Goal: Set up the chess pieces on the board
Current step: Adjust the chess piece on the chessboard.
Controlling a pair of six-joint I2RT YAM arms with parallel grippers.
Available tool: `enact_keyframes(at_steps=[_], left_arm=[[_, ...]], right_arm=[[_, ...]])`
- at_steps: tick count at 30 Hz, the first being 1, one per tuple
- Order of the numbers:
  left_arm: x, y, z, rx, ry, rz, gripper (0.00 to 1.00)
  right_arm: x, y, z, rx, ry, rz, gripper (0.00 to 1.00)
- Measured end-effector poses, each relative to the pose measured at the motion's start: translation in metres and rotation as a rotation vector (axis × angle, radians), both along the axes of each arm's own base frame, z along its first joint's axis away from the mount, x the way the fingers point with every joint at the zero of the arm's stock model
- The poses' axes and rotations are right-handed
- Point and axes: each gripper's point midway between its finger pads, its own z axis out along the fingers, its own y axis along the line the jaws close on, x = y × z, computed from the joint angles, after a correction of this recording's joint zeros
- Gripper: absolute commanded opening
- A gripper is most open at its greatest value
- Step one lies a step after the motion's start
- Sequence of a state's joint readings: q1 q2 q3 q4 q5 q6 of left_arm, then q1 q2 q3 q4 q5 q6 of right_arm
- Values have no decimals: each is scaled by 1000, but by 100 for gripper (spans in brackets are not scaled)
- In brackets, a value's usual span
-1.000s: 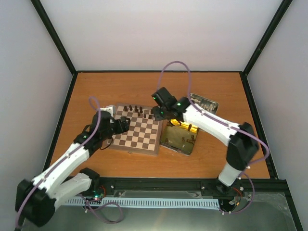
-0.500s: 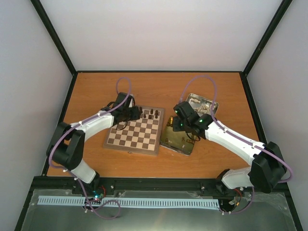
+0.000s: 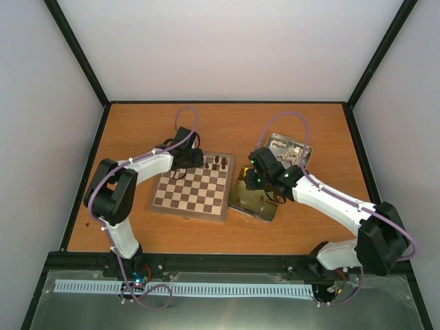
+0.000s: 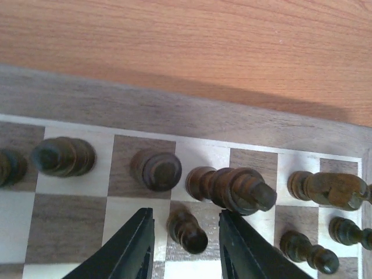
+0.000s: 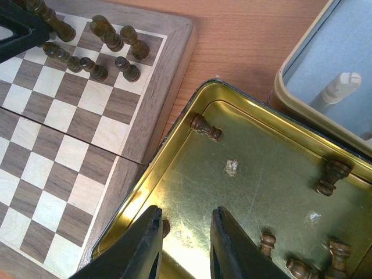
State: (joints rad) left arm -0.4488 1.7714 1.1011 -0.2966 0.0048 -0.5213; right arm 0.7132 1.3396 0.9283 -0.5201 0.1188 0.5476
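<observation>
The board (image 3: 192, 196) lies left of centre, with several dark chess pieces (image 3: 217, 163) standing along its far edge. My left gripper (image 3: 194, 159) hovers over that far edge. In the left wrist view it (image 4: 186, 214) is open around a small dark pawn (image 4: 189, 233), with a gap on each side. A tall dark piece (image 4: 235, 189) leans just beyond the right finger. My right gripper (image 5: 186, 214) is open and empty above the gold-lined tin (image 5: 244, 174). Loose dark pieces (image 5: 205, 127) lie in the tin, one partly hidden behind the left finger.
The gold tin (image 3: 254, 203) touches the board's right edge. A second, grey-lined tin (image 3: 289, 148) behind it holds a cream piece (image 5: 340, 87). Black frame posts and white walls enclose the table.
My left arm swung from the board's near-left side to its far edge and its jaws narrowed round a pawn. My right gripper drew back from the board to above the gold tin.
</observation>
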Motion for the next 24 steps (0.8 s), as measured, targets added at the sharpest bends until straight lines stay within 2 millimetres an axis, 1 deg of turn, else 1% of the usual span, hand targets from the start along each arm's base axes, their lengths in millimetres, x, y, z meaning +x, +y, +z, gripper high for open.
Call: enact_keyframes(at_steps=[4,7,10,20,24], left_arm=[[3,-1,-4,13,4,-10,23],[3,-1,-7,17,10,-13,15],[3,-1,-8,20,14,-16,13],[0,-6,-8,-4,25,-34,13],[-1,-7,-8,-9,27,-37,16]], right_arm=[[0,1,0,3,0,1,24],[0,1,-1,2,3,1,24],[1,2,-2,3,5,0,24],[1,4,-7,6,19,2,24],[1,5,-7,10,23,3,24]])
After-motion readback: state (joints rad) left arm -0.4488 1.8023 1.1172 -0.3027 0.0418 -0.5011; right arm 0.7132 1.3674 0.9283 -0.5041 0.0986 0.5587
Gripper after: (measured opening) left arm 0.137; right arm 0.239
